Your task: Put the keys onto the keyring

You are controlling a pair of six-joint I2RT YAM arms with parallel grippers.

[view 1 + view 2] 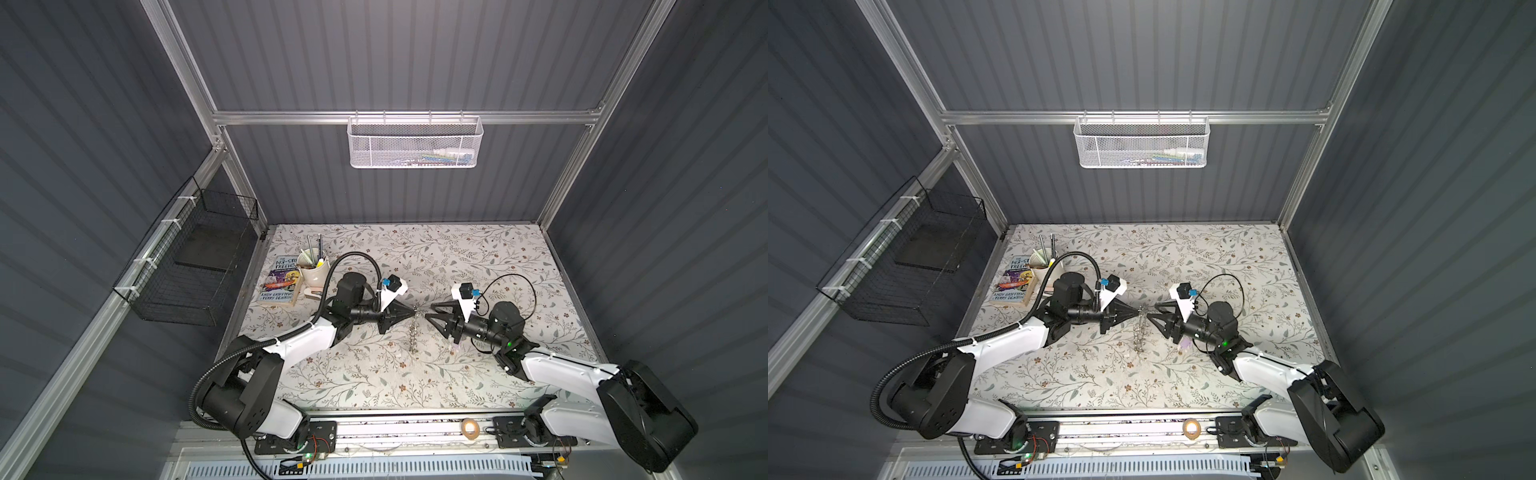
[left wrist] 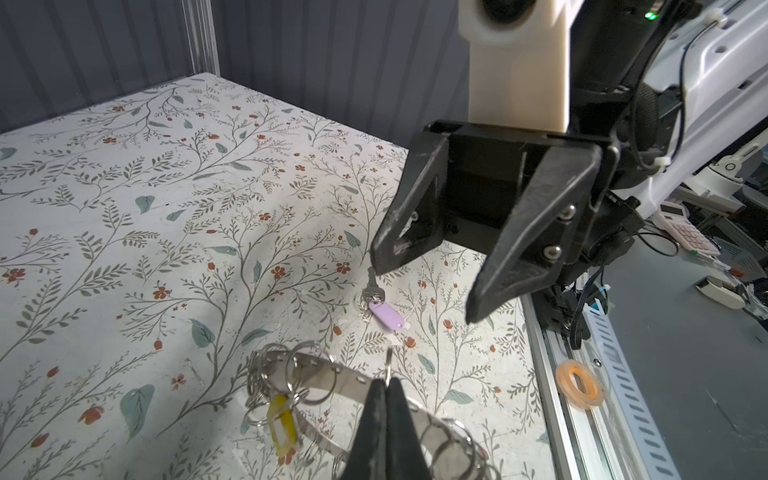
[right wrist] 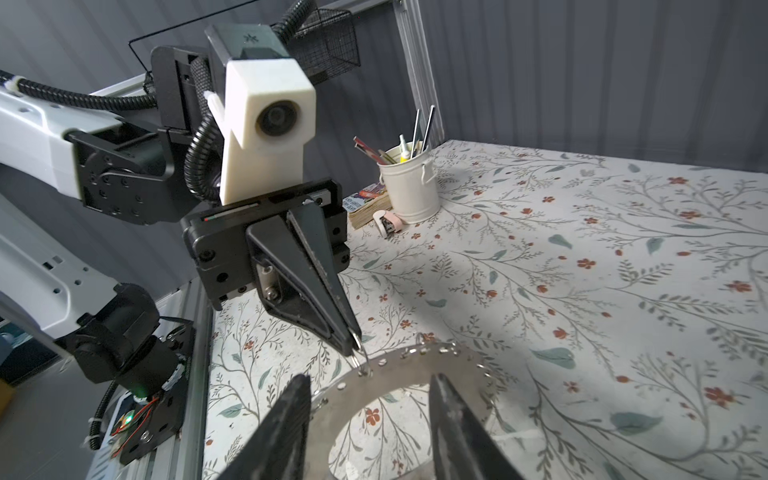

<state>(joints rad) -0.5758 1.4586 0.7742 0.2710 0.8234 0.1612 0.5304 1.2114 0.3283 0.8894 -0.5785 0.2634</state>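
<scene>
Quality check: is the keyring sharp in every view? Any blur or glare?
In both top views the keyring is tiny, edge-on, its detail lost; the left wrist view shows it fairly sharp; in the right wrist view the right gripper is soft up close.

White links (image 1: 305, 338), black joints (image 1: 249, 390), corrugated cable (image 3: 83, 99), tapered black left hand (image 3: 353, 345).

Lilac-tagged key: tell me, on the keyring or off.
Off. The lilac-tagged metal key lies on the floral tabletop, apart from the flat grey keyring.
</scene>
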